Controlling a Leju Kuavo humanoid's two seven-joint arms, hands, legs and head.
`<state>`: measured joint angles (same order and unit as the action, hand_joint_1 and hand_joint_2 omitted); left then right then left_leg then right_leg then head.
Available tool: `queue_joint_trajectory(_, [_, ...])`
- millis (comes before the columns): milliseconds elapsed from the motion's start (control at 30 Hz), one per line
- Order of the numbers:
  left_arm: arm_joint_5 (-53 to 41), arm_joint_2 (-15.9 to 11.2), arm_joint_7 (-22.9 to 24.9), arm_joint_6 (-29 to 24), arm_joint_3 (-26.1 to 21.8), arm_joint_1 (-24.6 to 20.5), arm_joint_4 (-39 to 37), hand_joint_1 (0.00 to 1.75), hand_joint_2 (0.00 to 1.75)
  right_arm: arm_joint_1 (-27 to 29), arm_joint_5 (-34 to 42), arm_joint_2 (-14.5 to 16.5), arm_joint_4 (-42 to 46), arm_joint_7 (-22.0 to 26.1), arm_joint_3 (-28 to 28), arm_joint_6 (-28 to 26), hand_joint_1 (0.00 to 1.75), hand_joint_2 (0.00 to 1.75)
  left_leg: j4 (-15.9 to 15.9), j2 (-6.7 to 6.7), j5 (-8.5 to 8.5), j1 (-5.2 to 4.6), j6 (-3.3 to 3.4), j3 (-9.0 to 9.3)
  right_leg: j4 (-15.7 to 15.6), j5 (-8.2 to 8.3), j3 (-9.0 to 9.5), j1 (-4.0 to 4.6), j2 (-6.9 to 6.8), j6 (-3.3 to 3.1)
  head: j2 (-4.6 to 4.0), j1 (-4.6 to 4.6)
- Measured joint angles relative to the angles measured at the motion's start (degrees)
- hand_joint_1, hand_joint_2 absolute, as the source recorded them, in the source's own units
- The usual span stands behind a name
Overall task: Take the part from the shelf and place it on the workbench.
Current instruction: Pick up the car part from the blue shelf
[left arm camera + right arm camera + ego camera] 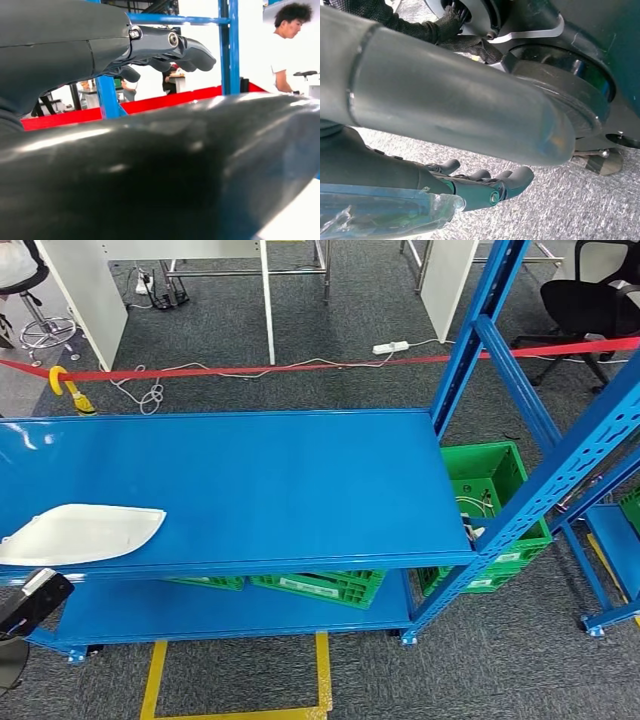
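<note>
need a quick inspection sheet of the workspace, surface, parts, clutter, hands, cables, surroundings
surface: blue shelf top, glossy, bare apart from the part at its left end
job's things: white part, flat and pointed toward the right, lying on the shelf top; no workbench identified in the head view
clutter: green crates on the lower level and floor under the shelf
hands: left hand fingers extended, holding nothing, with the thumb large in the foreground; right hand hanging over grey carpet, fingers loosely apart, holding nothing
cables: white power strip and loose white cable on the floor behind the shelf
surroundings: red barrier tape, yellow floor marking, black office chair, person standing behind
</note>
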<state>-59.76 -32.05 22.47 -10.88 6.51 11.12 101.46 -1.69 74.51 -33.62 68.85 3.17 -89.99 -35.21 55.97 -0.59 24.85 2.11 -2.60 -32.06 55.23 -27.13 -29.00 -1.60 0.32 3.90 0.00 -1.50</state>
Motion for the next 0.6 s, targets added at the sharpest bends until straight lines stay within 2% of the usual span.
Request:
queue_joint_trajectory(300, [0.00, -0.02, -0.01, 0.00, 0.00, -0.01, 0.00, 0.00, 0.00, 0.01, -0.04, 0.00, 0.00, 0.00, 0.00, 0.00, 0.00, 0.00, -0.09, 0.01, -0.15, 0.26, -0.15, 0.11, 1.00, -0.46, -0.98, 0.32, -0.01, -0.66, 0.00, 0.01])
queue_joint_trajectory(600, [-0.84, -0.11, -0.32, 0.67, 0.05, -0.07, 0.00, 0.00, 0.00, 0.01, -0.25, 0.00, -0.01, -0.06, 0.00, 0.09, 0.00, 0.00, -0.11, 0.00, -0.20, 0.40, -0.25, 0.13, 1.05, -0.47, -0.89, 0.45, -0.01, -0.73, 0.00, -0.01])
